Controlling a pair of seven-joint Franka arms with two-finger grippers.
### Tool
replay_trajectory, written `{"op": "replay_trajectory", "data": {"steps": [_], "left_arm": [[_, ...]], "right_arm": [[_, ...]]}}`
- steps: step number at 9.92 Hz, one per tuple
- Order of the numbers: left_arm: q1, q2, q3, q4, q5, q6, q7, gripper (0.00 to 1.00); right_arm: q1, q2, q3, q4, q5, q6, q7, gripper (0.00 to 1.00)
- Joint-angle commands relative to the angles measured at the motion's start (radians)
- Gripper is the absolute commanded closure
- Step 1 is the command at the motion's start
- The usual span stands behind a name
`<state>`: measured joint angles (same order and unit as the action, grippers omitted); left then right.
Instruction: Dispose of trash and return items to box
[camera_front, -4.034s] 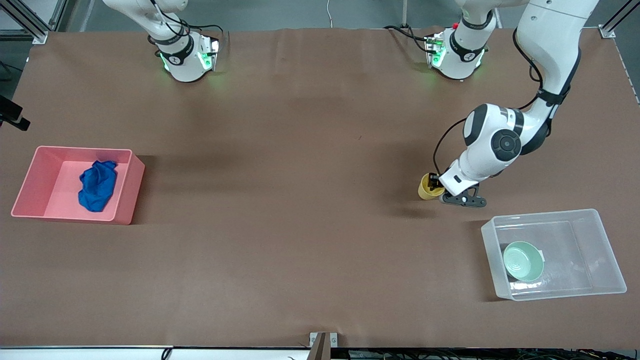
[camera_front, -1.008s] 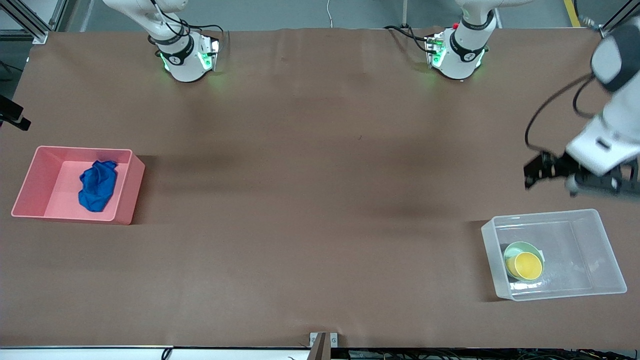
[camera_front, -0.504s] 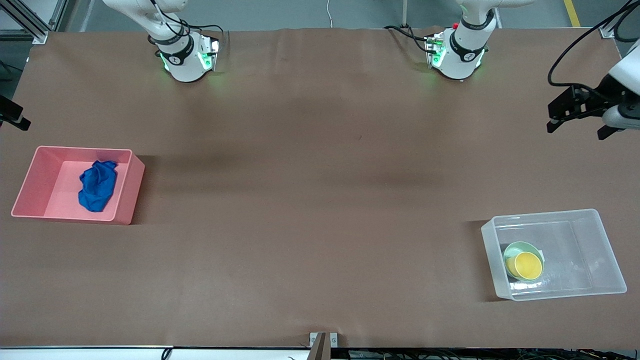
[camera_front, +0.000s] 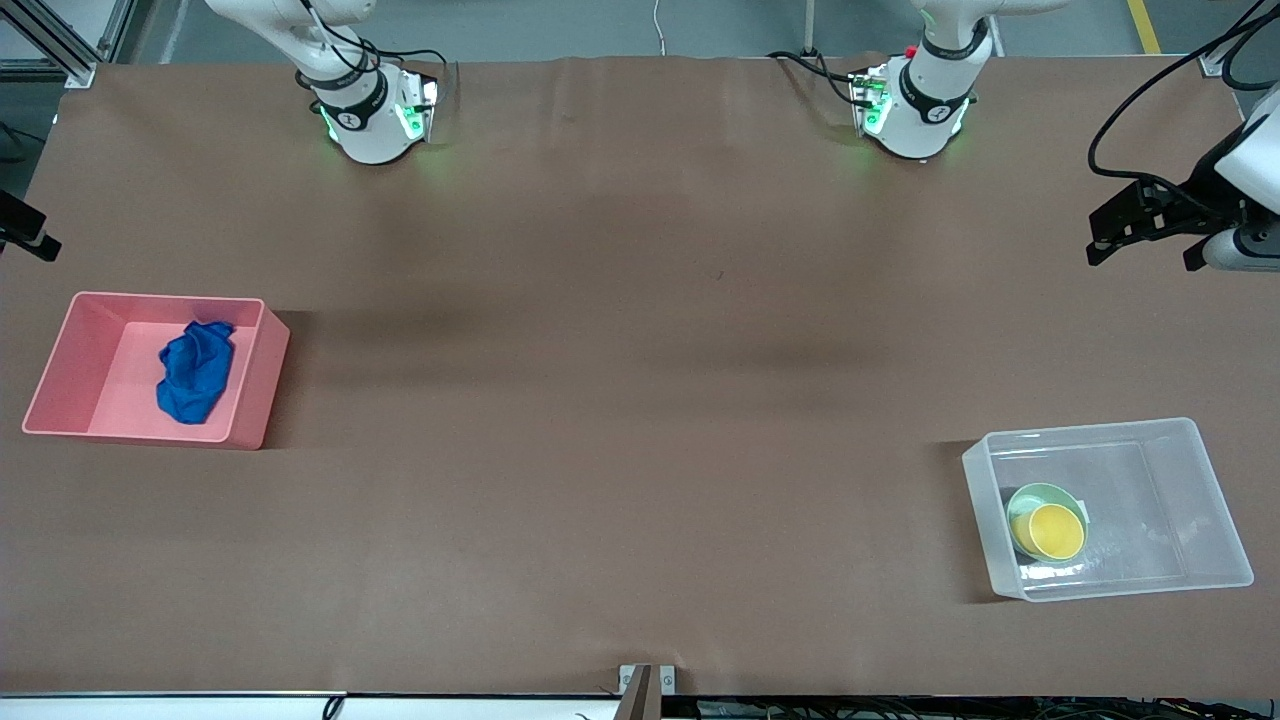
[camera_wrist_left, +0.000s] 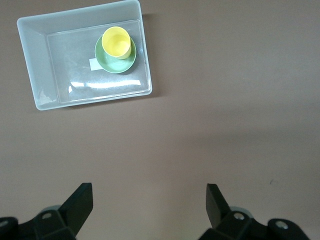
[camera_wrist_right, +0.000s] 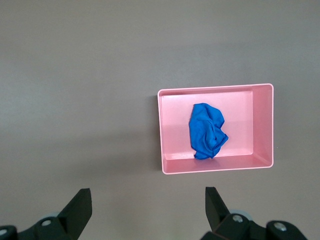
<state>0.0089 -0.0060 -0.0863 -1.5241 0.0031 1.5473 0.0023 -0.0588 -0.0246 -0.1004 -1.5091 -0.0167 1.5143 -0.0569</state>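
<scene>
The yellow cup (camera_front: 1056, 531) stands in the mint-green bowl (camera_front: 1030, 497) inside the clear box (camera_front: 1090, 430) at the left arm's end of the table. Both show in the left wrist view, cup (camera_wrist_left: 116, 41) in bowl (camera_wrist_left: 124, 62) in the box (camera_wrist_left: 30, 65). My left gripper (camera_front: 1143, 257) is open and empty, high over the table's edge at that end, and shows open in its wrist view (camera_wrist_left: 148, 197). The blue cloth (camera_front: 195, 370) lies in the pink bin (camera_front: 60, 350). My right gripper (camera_wrist_right: 147, 200) is open and empty, high above the table, with the cloth (camera_wrist_right: 207, 131) below it.
The pink bin (camera_wrist_right: 262, 125) sits at the right arm's end of the table. A white sticker (camera_wrist_left: 94, 63) is on the box's base beside the bowl. Both arm bases (camera_front: 375, 110) stand along the table's back edge.
Four seconds ago my left gripper held the yellow cup on the table; now the cup sits in the bowl in the box. The gripper has opened, risen and drawn off to the table's edge.
</scene>
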Motion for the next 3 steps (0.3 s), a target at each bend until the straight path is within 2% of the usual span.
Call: {"op": "replay_trajectory", "data": {"steps": [1,3], "left_arm": [[0.005,0.000,0.000,-0.030,-0.009,-0.012,-0.008,0.00],[0.006,0.001,0.000,-0.030,-0.009,-0.013,-0.010,0.00]], "right_arm": [[-0.003,-0.009,0.002,0.003,-0.003,-0.003,-0.003,0.00],[-0.003,-0.008,0.002,0.004,-0.003,-0.003,-0.004,0.00]]}}
